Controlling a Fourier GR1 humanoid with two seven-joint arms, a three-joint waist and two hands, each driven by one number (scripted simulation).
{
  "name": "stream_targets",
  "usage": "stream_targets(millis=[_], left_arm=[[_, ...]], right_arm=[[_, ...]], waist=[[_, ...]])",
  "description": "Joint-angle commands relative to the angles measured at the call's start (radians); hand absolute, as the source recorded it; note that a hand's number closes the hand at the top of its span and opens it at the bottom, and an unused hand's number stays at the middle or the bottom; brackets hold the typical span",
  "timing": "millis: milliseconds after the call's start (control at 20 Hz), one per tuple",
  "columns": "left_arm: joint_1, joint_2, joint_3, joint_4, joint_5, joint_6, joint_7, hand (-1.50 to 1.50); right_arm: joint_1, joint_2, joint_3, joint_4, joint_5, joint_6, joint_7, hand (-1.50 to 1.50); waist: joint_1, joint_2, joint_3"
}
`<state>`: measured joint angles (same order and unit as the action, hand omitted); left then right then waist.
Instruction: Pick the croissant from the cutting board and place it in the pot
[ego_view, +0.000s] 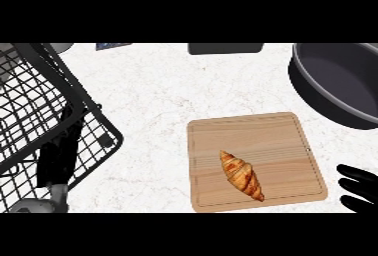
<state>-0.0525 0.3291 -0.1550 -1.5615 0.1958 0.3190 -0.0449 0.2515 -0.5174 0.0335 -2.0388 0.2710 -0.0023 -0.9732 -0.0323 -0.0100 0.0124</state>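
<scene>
A golden-brown croissant (241, 175) lies slantwise on the wooden cutting board (280, 132), in the board's lower middle. The dark grey pot (339, 82) stands at the upper right, just beyond the board's far right corner, and nothing shows inside it. My right hand (359, 186) enters at the right edge beside the board's lower right corner. Only its straight, spread fingers show, pointing left and holding nothing, well right of the croissant. My left hand (57, 161) shows at the lower left behind the wire rack, fingers stretched upward and holding nothing.
A black wire dish rack (44, 115) fills the left side and overlaps my left arm. A dark flat object (225, 48) and a small blue item (111, 46) sit at the counter's far edge. White marble counter (155, 95) lies between rack and board.
</scene>
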Motion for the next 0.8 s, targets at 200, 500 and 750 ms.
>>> stream_targets(millis=[200, 500, 750], left_arm=[[0.048, -0.081, -0.043, -0.057, -0.001, 0.006, -0.056, 0.0], [0.014, -0.078, -0.012, -0.022, 0.001, -0.02, -0.068, 0.0], [0.009, -0.12, -0.027, 0.009, -0.03, -0.019, -0.102, 0.0]], right_arm=[[0.188, -0.095, 0.004, -0.08, 0.451, -0.077, 0.18, -1.5], [0.308, -0.008, 0.161, -0.19, 0.814, -0.087, 0.407, -1.5], [0.274, 0.137, 0.371, -0.128, 1.04, -0.074, 0.543, -1.5]], waist=[[0.012, 0.003, -0.017], [0.016, 0.007, -0.016], [0.027, 0.009, -0.014]])
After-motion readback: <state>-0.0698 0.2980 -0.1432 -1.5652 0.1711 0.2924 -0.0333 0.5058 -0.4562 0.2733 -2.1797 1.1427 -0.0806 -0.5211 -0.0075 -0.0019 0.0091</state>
